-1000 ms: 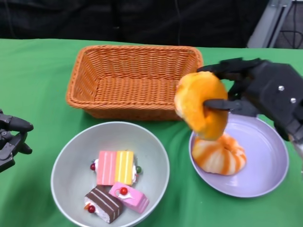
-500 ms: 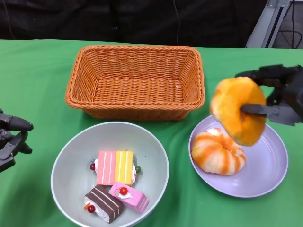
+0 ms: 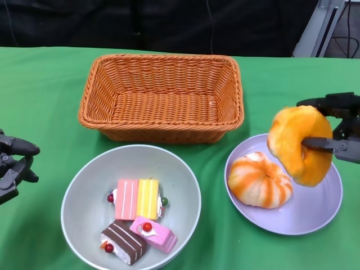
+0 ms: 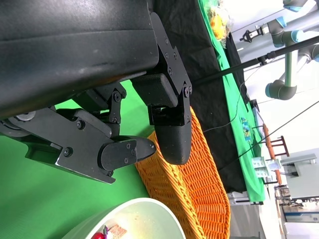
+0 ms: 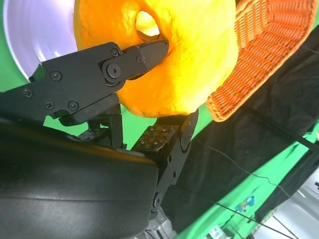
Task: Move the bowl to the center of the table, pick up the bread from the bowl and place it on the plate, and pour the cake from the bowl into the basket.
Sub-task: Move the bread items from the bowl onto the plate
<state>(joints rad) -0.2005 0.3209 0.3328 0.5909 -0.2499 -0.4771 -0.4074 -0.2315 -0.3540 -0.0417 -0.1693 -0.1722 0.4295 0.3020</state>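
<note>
The right hand [image 3: 337,126] pinches an orange bun [image 3: 300,145] between thumb and fingers, the thumb hooked into the bun's hollow [image 5: 144,25], holding it on edge above the plate [image 3: 320,211]. The plate's bare part lies straight below the bun, toward 6 o'clock from the hand, so the coming move looks like a plain drop down and release. A striped bun [image 3: 260,181] already sits on the plate's 9 o'clock side, just beside the held one; setting down toward 3 o'clock would keep them from stacking. Across the green desk [image 3: 45,95], at 9 o'clock, the bowl [image 3: 81,194] holds the cakes [image 3: 136,198], with the basket [image 3: 163,95] at its 12 o'clock. The left hand [image 3: 14,163] rests far left, fingers apart, holding nothing, nearer the bowl.
</note>
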